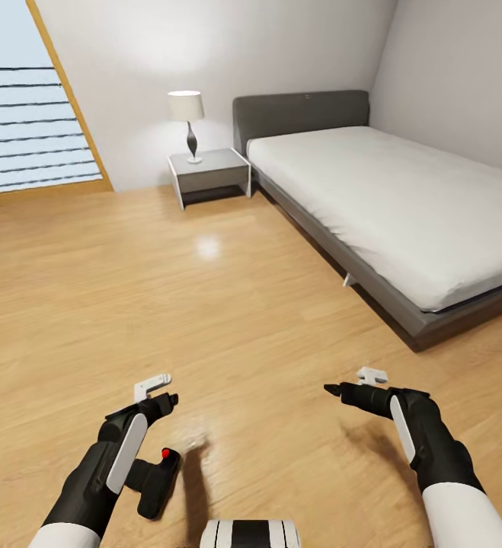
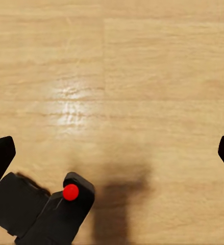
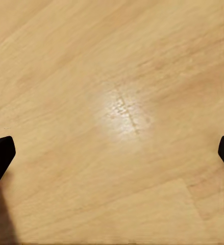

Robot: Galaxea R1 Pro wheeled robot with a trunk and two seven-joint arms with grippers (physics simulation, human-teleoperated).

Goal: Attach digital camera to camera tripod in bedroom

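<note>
One camera (image 1: 154,481) lies on the floor (image 1: 228,304) under the left claw (image 2: 112,150); both claws gape apart, the right claw (image 3: 112,153) over bare planks. One bed (image 1: 388,198), one lamp (image 1: 187,122).

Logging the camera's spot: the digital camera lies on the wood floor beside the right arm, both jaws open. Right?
Not quite. The head view shows the digital camera on the wood floor beside the left arm, not the right. Both jaws are open.
</note>
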